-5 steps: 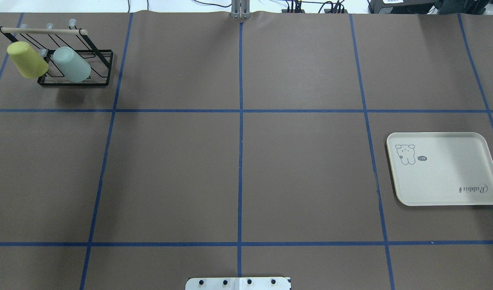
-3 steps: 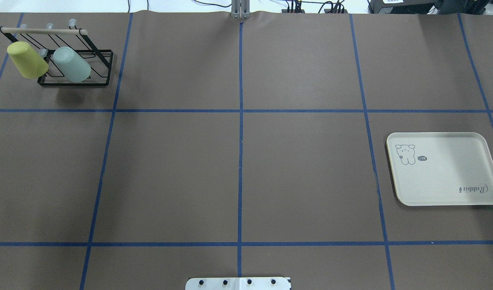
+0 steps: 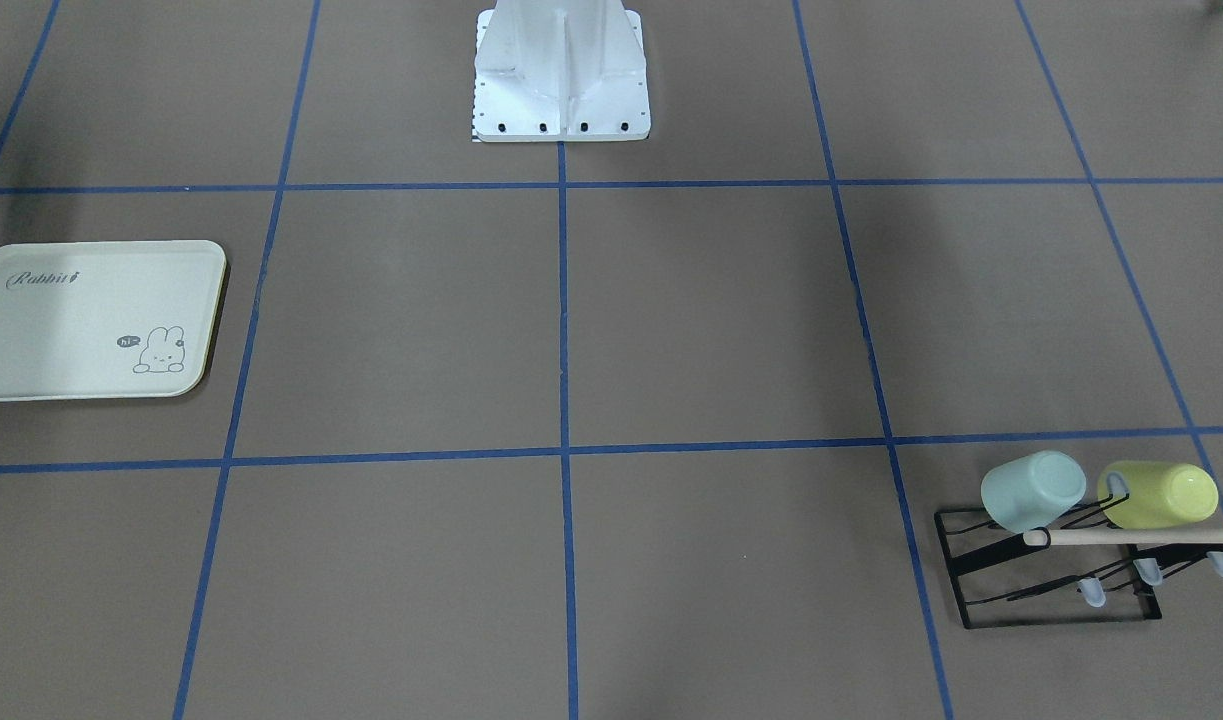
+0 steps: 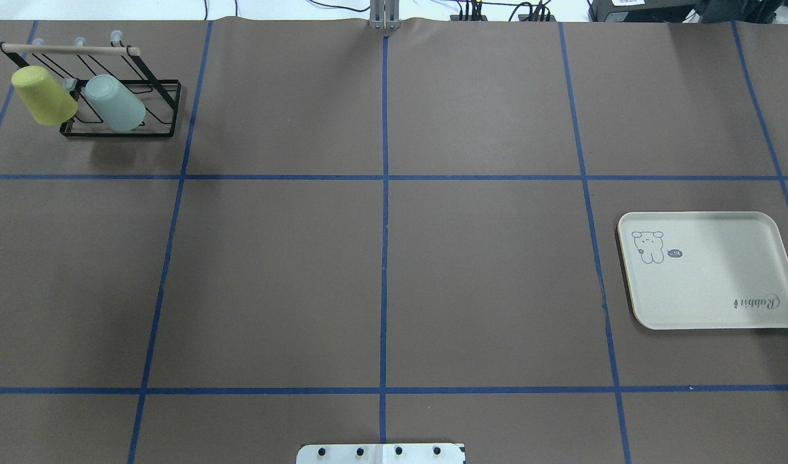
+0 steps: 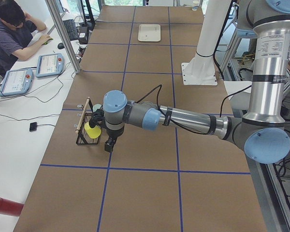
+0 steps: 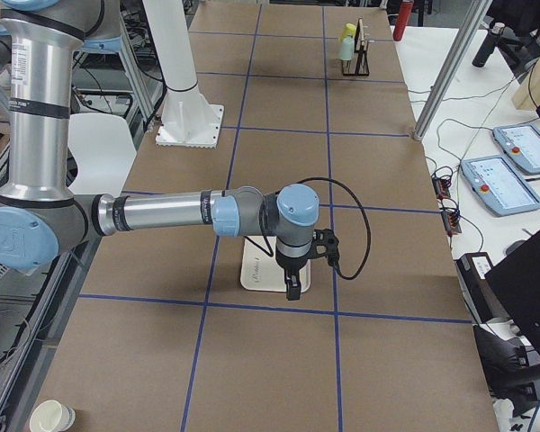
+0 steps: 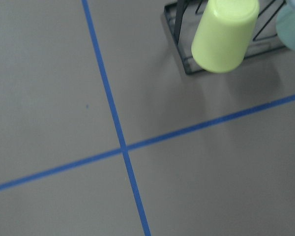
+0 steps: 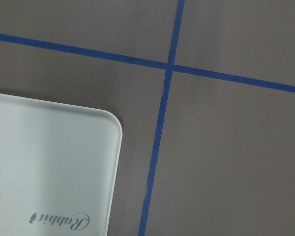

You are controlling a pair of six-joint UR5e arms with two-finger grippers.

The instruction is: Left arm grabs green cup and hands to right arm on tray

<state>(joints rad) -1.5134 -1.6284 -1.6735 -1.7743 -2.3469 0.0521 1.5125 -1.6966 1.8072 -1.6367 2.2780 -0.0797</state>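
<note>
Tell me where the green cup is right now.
In the overhead view the green cup is in the table's far-left corner, tilted on the black wire rack, just right of the yellow-green cup.

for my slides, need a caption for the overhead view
Green cup and yellow cup on a black rack at far left, tray at right.

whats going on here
Neither cup has been picked up yet. The green cup sits tipped on the black wire rack beside a yellow-green cup. The left gripper hangs near the rack; the right gripper hangs at the edge of the tray, which has no cup on it. Open or shut: both open.
</note>
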